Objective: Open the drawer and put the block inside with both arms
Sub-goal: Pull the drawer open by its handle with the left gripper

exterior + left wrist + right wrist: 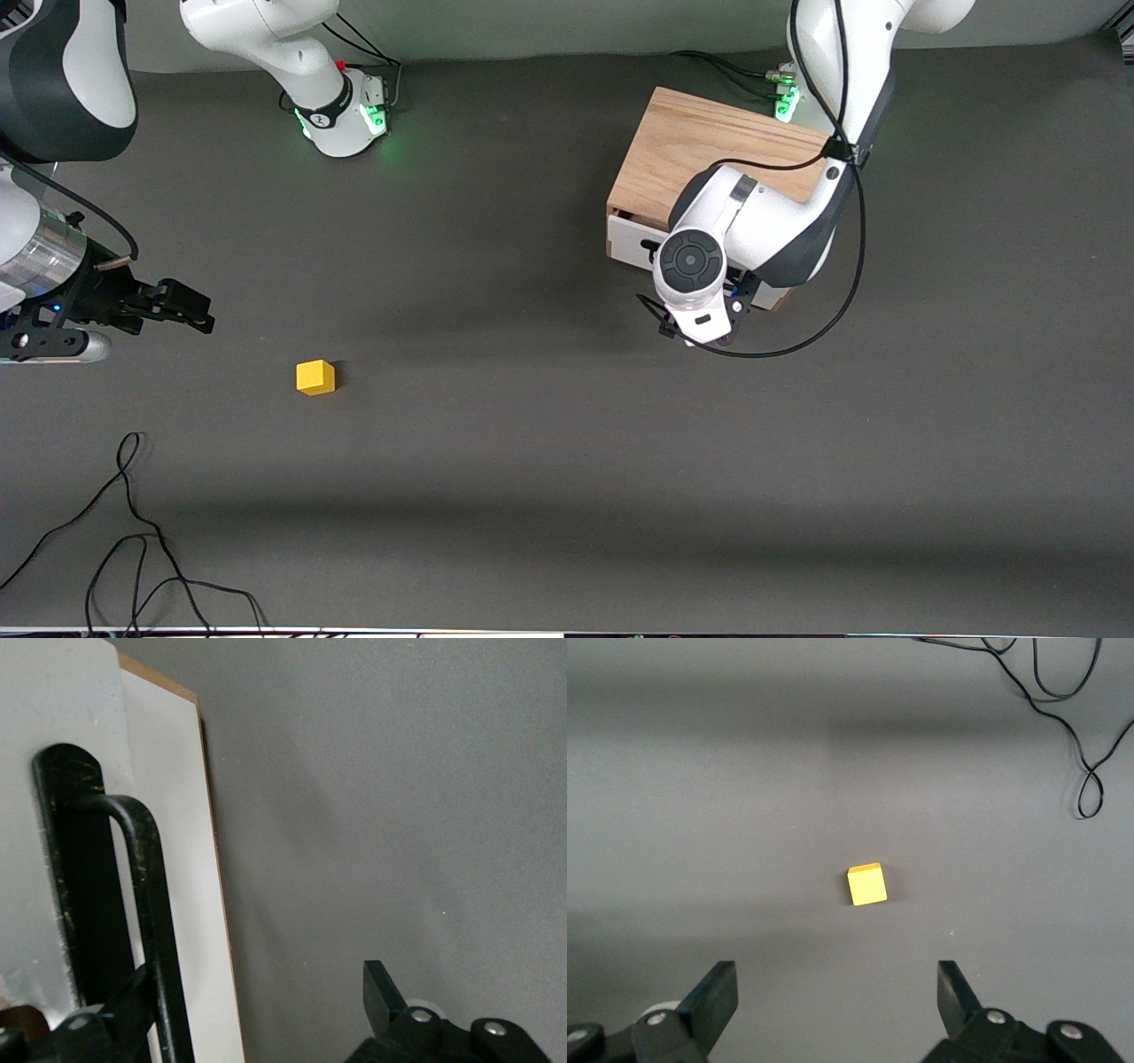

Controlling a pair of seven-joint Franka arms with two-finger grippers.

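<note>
The yellow block (315, 377) (867, 884) lies on the dark table toward the right arm's end. My right gripper (202, 312) (835, 979) hovers beside it, open and empty, with the block ahead of its fingers. The light-wood box (709, 151) stands at the left arm's end, and the drawer's white front panel (631, 241) (168, 859) looks pushed in. My left gripper (257, 979) is open at the drawer front. One finger (133, 992) sits beside the black wire handle (146, 868) and the other finger (381, 992) stands well apart. The left wrist (695, 283) hides that gripper in the front view.
A loose black cable (133, 532) (1063, 691) curls on the table near the front camera at the right arm's end. The arms' green-lit bases (350, 120) stand along the table edge farthest from the front camera. Bare grey table (532, 399) spreads between block and box.
</note>
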